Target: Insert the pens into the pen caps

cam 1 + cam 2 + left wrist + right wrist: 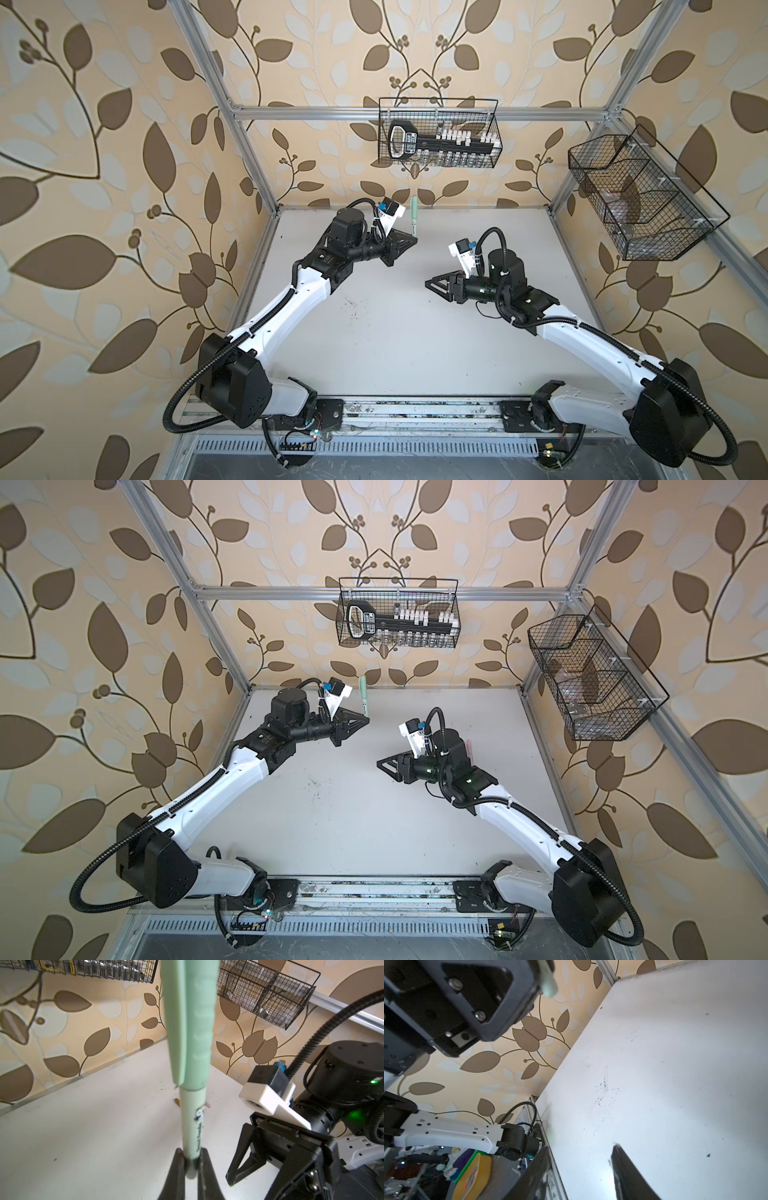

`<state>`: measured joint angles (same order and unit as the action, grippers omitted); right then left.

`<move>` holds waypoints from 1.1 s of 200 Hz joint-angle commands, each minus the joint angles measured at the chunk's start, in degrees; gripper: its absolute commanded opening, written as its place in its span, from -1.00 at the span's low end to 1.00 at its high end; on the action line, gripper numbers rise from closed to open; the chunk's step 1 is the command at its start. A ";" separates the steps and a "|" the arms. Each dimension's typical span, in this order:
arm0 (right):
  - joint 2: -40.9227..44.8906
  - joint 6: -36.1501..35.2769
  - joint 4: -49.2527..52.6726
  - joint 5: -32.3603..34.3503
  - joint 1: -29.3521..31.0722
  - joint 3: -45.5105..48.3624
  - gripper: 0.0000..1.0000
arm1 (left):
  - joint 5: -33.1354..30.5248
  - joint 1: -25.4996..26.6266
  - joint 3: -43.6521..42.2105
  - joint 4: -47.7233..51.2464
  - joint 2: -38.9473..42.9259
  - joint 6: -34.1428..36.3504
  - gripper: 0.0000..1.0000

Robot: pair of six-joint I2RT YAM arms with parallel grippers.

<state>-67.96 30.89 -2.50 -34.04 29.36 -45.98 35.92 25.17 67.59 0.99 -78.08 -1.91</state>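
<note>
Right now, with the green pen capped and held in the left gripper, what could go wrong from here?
1. The left gripper pinches the green pen only at the end opposite its cap. The long capped part stands free, so it could tilt or slip when it is moved or set down.
2. It cannot be told whether the green cap is pushed fully home. It might work loose.

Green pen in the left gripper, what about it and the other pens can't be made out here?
- Green pen, capped end: hidden inside the cap, left wrist view.
- Cap's far end: cut off by that view's edge.
- Other pens: only a tan sliver and a pink sliver show behind the green pen; capped or not, unclear.
</note>
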 commanded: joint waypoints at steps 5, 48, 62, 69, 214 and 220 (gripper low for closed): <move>2.74 -1.71 1.19 -2.76 -1.51 -2.16 0.16 | 0.73 0.41 -2.50 -3.45 1.10 -1.93 -1.00; 1.68 -4.76 1.59 -4.25 -5.02 -8.03 0.19 | 5.13 1.10 -4.88 -1.42 1.03 -3.84 -1.00; 0.27 -6.57 2.47 -3.86 -5.61 -10.77 0.20 | 5.85 1.85 -6.35 -0.83 1.67 -4.06 -1.00; -0.57 -7.50 2.84 -4.09 -5.84 -12.19 0.20 | 6.28 2.28 -6.95 -0.28 1.74 -4.19 -1.00; -14.22 -9.96 3.50 -8.84 -4.67 -24.37 0.00 | 7.72 5.50 -9.15 3.39 2.37 -3.89 -1.00; -14.52 -10.25 3.88 -8.85 -4.52 -24.58 -0.01 | 7.63 5.48 -9.15 3.48 2.32 -3.82 -1.00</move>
<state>-80.73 22.48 0.05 -41.65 24.38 -67.96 41.78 30.41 57.65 4.91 -77.30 -6.37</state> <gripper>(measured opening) 0.504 0.095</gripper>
